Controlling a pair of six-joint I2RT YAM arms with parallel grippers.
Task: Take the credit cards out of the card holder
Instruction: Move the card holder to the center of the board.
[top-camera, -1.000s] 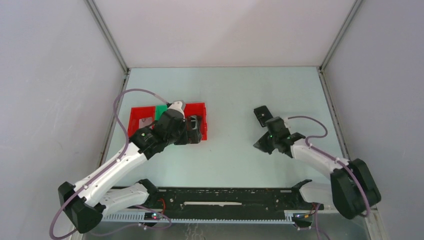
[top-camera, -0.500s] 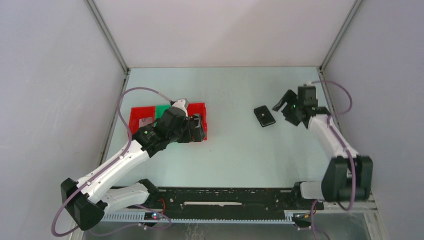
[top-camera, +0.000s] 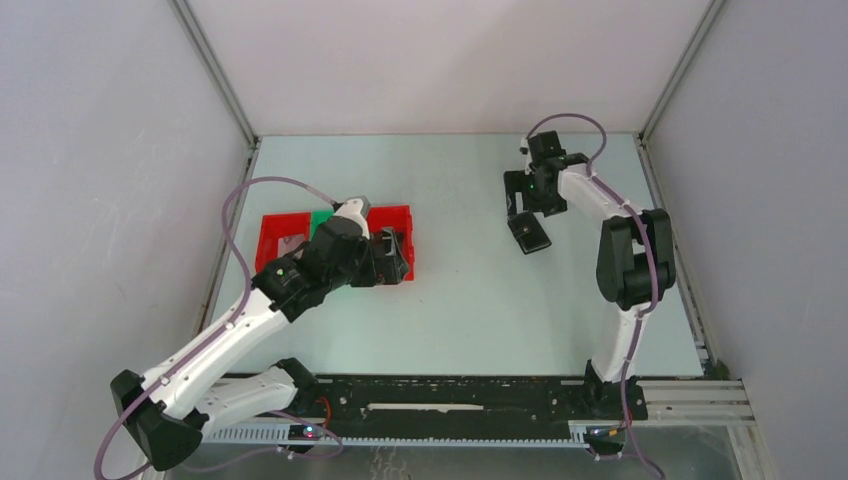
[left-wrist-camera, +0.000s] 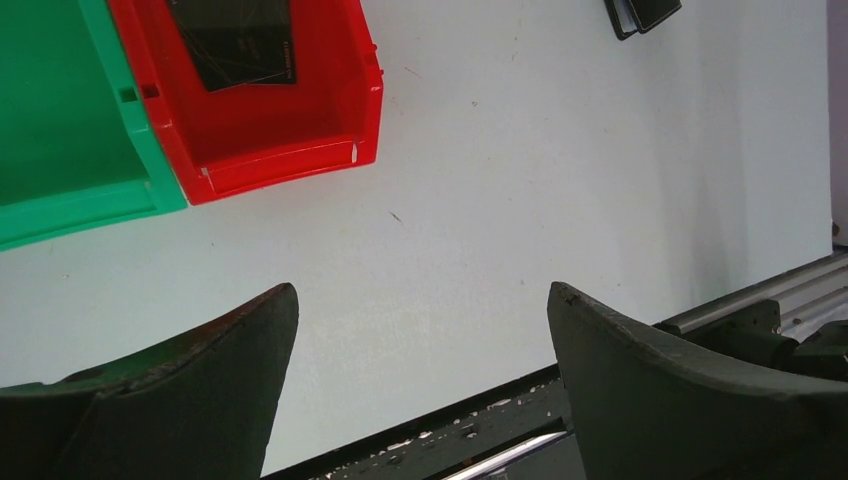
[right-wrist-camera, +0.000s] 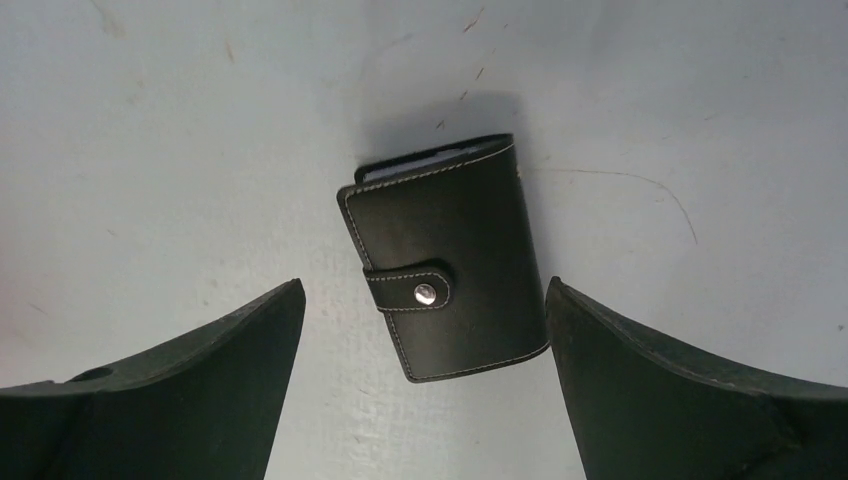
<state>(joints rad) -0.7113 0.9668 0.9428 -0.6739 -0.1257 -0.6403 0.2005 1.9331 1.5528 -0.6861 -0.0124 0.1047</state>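
Here, the card holder (right-wrist-camera: 450, 250) lies closed on the pale table (right-wrist-camera: 150, 120), in the middle of the right wrist view. Its snap tab (right-wrist-camera: 410, 275) is fastened across its face. Its long axis runs from the top to the bottom of that frame, with the top end leaning a little left. A thin pale sliver at its upper edge may be the credit cards (right-wrist-camera: 425, 168); otherwise they are hidden inside.

The right gripper (right-wrist-camera: 423, 295) is above the holder with its fingers spread wide, one at the lower left of the frame and one at the lower right. They straddle the holder's short width and touch nothing. How high they are above it cannot be told. From overhead, the holder sits right of centre, and this gripper is just above it in the frame, so the right arm is much the nearer.

The left gripper (left-wrist-camera: 420, 300), also spread and holding nothing, is well apart at the left of the overhead view. It is beside a red tray (left-wrist-camera: 290, 160) and a green tray (left-wrist-camera: 70, 150). In its own view the holder is cut off at the upper right corner. A dark flat piece (left-wrist-camera: 240, 45) lies in the red tray, cut off by the top edge and too unclear to identify.
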